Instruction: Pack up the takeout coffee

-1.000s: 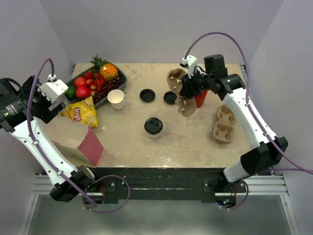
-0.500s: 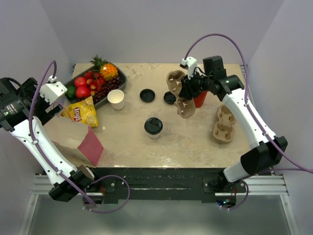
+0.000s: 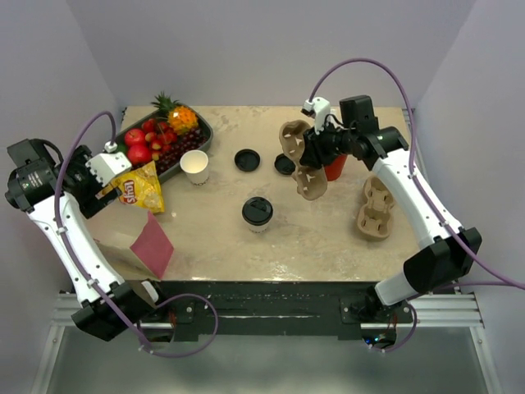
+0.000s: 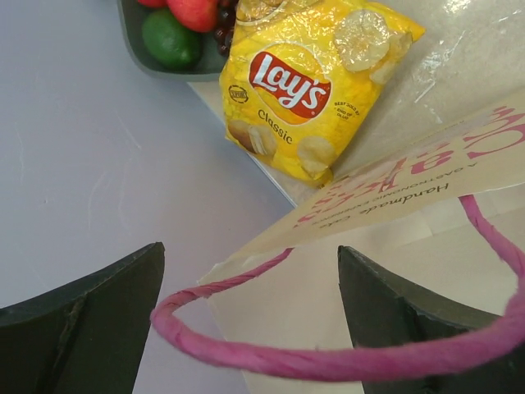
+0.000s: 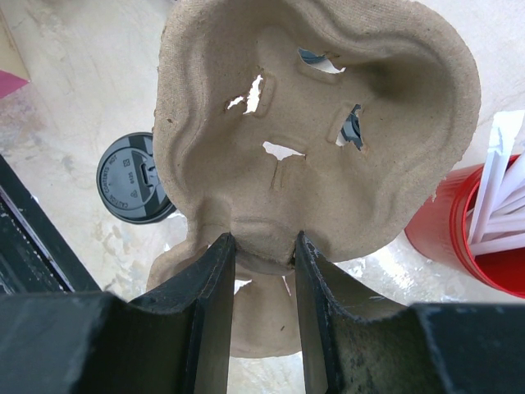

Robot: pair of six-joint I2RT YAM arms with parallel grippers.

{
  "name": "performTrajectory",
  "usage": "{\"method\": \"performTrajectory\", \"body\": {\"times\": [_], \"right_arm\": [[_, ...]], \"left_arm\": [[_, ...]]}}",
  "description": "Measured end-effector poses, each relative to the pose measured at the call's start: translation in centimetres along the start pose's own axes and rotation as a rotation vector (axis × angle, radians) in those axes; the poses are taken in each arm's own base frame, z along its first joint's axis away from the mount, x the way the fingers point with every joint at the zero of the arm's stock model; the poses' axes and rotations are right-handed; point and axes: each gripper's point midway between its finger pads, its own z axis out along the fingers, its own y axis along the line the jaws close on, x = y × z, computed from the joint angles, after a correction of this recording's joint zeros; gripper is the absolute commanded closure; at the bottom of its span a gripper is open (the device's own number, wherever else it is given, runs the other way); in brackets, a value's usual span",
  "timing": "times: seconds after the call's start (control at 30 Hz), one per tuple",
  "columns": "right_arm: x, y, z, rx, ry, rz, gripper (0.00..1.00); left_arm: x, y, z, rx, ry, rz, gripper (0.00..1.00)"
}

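**Carrier Aloft, Bag Waiting, Coffee Sits Mid-Surface**

The right claw (image 5: 262, 240) is closed on the middle ridge of a cardboard cup carrier (image 5: 205, 98). It holds the tray on edge above the far right part of the surface (image 3: 312, 238), just to the left of the red cup of straws (image 3: 336, 167). Gripping the centre ridge leaves the cup wells free, so the hold looks chosen to let the carrier be laid flat and loaded. A second carrier (image 3: 376, 205) lies flat near the right edge.

The coffee cup (image 3: 257, 211), its black lid already on, stands upright in the middle of the surface. It is nearer than the raised carrier and to its left, and neither arm touches it. An unlidded white cup (image 3: 194, 167) stands farther left, beside the fruit tray (image 3: 207, 139). Two loose black lids (image 3: 247, 159) lie between that cup and the carrier.

At the left edge, the left claw (image 4: 250, 250) stands wide open and grips nothing. The pink handle (image 4: 287, 361) of the paper bag (image 4: 410, 172) runs across the gap between its fingers. The bag rests at the near left corner next to a yellow bag of chips (image 4: 295, 82). The claw appears placed to take the handle and ready the bag for the coffee.
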Motion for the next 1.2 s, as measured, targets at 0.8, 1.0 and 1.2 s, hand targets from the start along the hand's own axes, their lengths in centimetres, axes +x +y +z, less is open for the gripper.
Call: {"method": "performTrajectory", "body": {"times": [0.8, 1.0, 1.2], "right_arm": [[0.7, 0.4, -0.3, 0.000, 0.003, 0.014, 0.69], [0.6, 0.4, -0.3, 0.000, 0.001, 0.014, 0.69], [0.2, 0.2, -0.3, 0.003, -0.009, 0.009, 0.69]], "left_arm": [[-1.6, -0.9, 1.7, 0.068, -0.040, 0.179, 1.00], [-2.6, -0.6, 1.2, 0.052, -0.071, 0.164, 1.00], [-6.7, 3.3, -2.5, -0.074, -0.184, 0.093, 1.00]]}}
